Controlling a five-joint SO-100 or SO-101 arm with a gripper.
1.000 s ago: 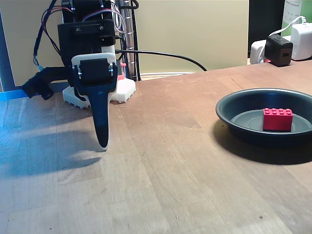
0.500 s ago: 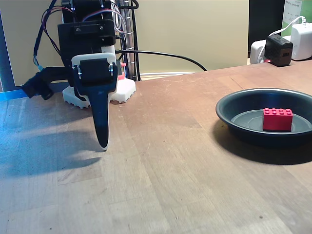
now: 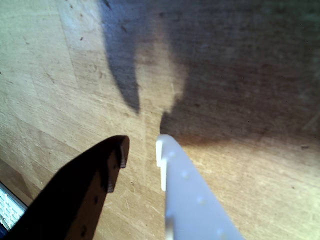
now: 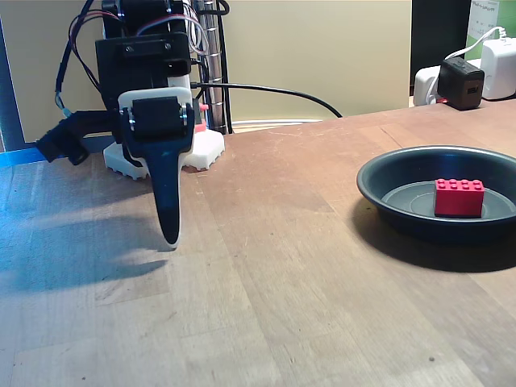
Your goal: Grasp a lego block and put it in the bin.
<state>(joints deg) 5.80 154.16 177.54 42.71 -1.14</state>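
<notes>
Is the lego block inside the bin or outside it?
Inside. In the fixed view the lego block sits on the flat bottom of the bin, with the rim all around it.

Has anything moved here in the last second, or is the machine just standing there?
Nothing has visibly changed. The tool hangs at the same spot over the wooden table, its tips slightly parted with nothing between them in the wrist view. The red lego block lies in the dark bin as before.

No visible change: gripper (image 4: 170,235), lego block (image 4: 459,197) and bin (image 4: 379,181) as before.
</notes>
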